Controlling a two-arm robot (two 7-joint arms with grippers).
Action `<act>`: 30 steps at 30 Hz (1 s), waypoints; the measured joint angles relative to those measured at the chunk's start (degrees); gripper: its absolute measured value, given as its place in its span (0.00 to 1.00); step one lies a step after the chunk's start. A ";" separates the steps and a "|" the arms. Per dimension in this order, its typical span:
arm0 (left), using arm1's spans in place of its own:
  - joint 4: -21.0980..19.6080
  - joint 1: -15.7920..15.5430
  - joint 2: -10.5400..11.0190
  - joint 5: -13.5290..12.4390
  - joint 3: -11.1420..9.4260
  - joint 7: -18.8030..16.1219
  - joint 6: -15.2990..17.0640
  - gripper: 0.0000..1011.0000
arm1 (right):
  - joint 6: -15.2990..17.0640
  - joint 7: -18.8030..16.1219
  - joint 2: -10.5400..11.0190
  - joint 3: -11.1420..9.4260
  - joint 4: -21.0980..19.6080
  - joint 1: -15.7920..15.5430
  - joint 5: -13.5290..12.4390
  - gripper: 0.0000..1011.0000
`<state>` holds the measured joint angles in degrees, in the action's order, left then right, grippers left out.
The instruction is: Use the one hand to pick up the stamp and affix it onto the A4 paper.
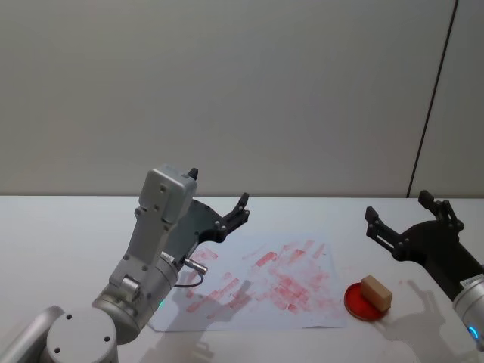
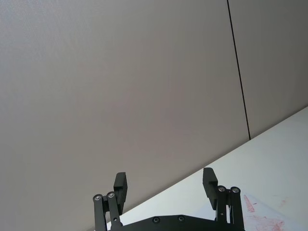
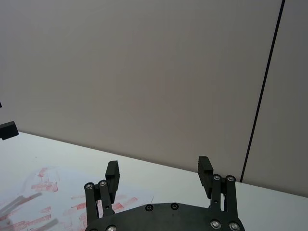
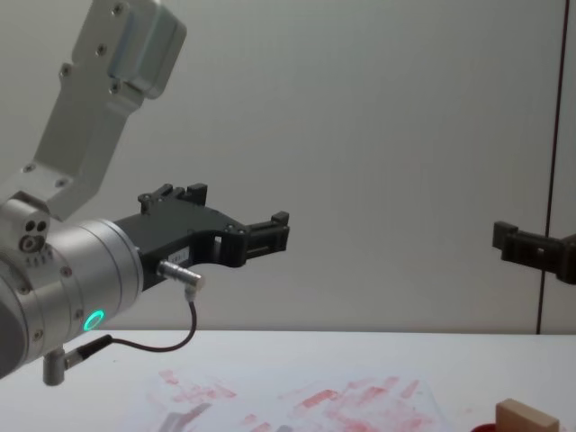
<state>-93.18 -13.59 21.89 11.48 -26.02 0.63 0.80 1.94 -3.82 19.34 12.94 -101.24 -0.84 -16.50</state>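
nothing is started yet: the stamp waits on its pad, both arms are empty.
i see the stamp (image 1: 376, 292) lying on the red round pad (image 1: 357, 302) on the bench (image 1: 60, 227), just beside the right edge of the a4 paper (image 1: 265, 291), which carries many red marks. my right end effector (image 1: 397, 206) hovers in the air behind the stamp, spread wide and holding nothing. the left end effector (image 1: 218, 189) is raised over the far left part of the paper, also spread. i judge that grasping, carrying and pressing are all left to do.

1. The left gripper (image 2: 165, 177) stands wide open, its black jaws aimed at a plain grey wall (image 2: 120, 86).
2. A dark seam (image 2: 239, 72) runs down the wall to the far edge of the white desk (image 2: 274, 149).
3. A red-smeared corner of the A4 paper (image 2: 263, 220) lies on the desk, back from that edge.
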 joint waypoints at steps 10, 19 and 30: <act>0.00 0.00 0.00 0.00 0.00 0.00 0.00 0.99 | 0.00 0.00 0.00 0.00 0.00 0.00 0.03 0.99; 0.00 0.00 0.00 0.00 0.00 0.00 0.00 0.99 | 0.01 -0.03 0.00 -0.02 0.03 0.01 0.06 0.99; 0.00 0.00 0.00 0.00 0.00 -0.01 0.00 0.99 | 1.05 -3.11 0.55 -0.16 1.39 0.48 0.86 0.99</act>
<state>-93.17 -13.59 21.89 11.48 -26.02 0.62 0.80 3.00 -6.93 19.89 12.78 -99.84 -0.36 -15.63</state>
